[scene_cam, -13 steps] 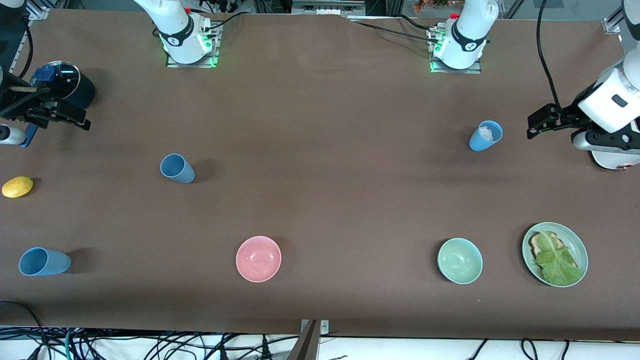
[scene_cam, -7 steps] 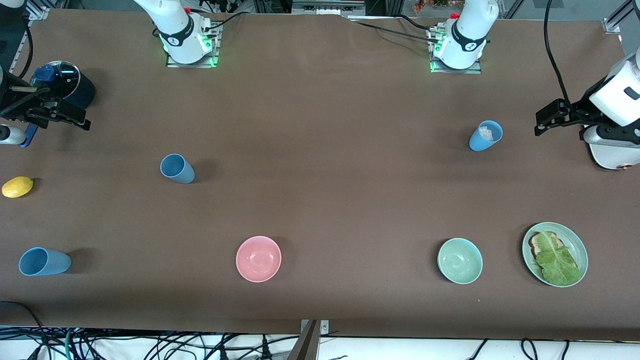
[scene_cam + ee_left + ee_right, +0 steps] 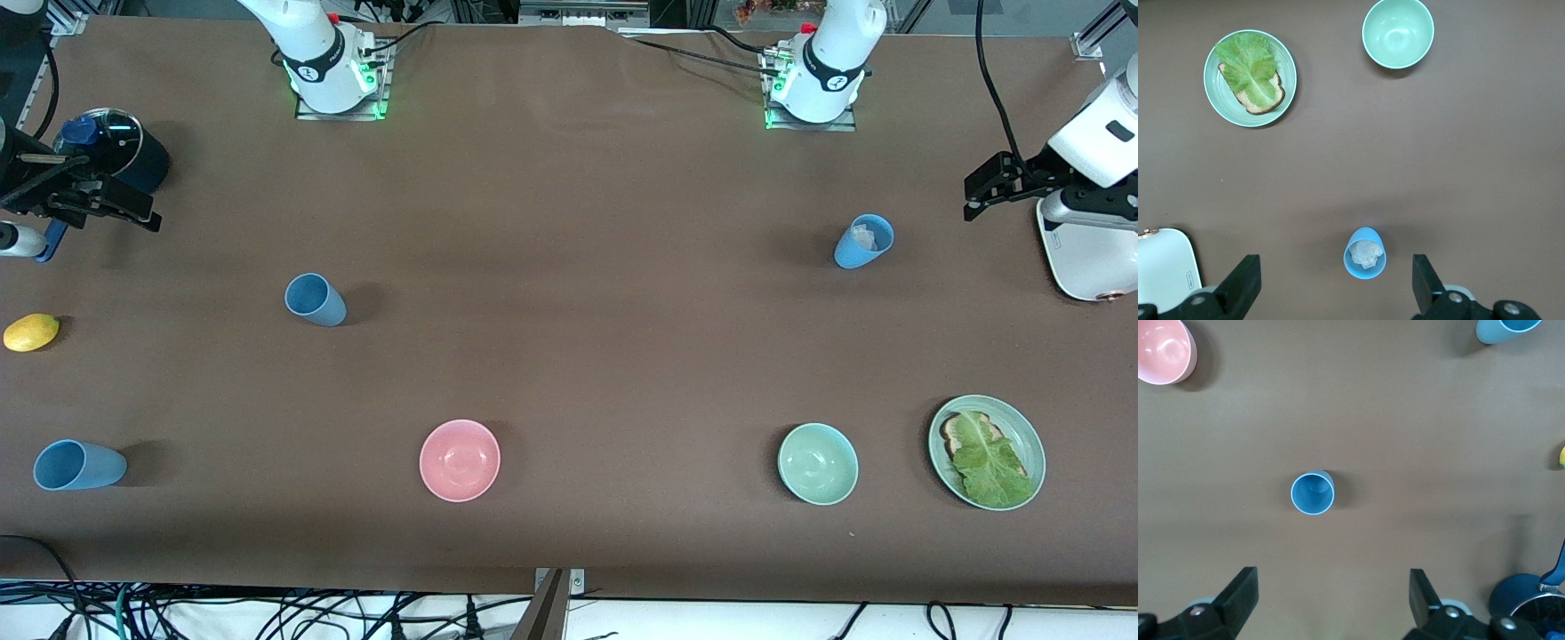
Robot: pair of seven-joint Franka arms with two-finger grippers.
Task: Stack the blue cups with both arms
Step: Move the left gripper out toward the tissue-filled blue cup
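Nearest the front camera, along one row on the desk [image 3: 569, 356]: a light blue cup [image 3: 78, 465] at the right arm's end, a pink bowl [image 3: 460, 460], a green bowl [image 3: 818, 463], and a green plate [image 3: 1022, 427] carrying toast with a lettuce leaf [image 3: 989, 460] at the left arm's end.

Farther up, a lemon [image 3: 31, 332] lies at the right arm's end, with a duller blue cup [image 3: 315, 299] standing upright toward the middle, apart from everything else.

Farther still, a third blue cup [image 3: 863, 241] stands near the left arm's end with something pale and crumpled inside it. A white toaster [image 3: 1080, 262] sits at that edge.

The left claw [image 3: 985, 188] hangs over the desk beside the toaster, spread wide and holding nothing. The right claw [image 3: 124, 212] hangs beside a dark saucepan [image 3: 116, 151], likewise spread wide and empty.
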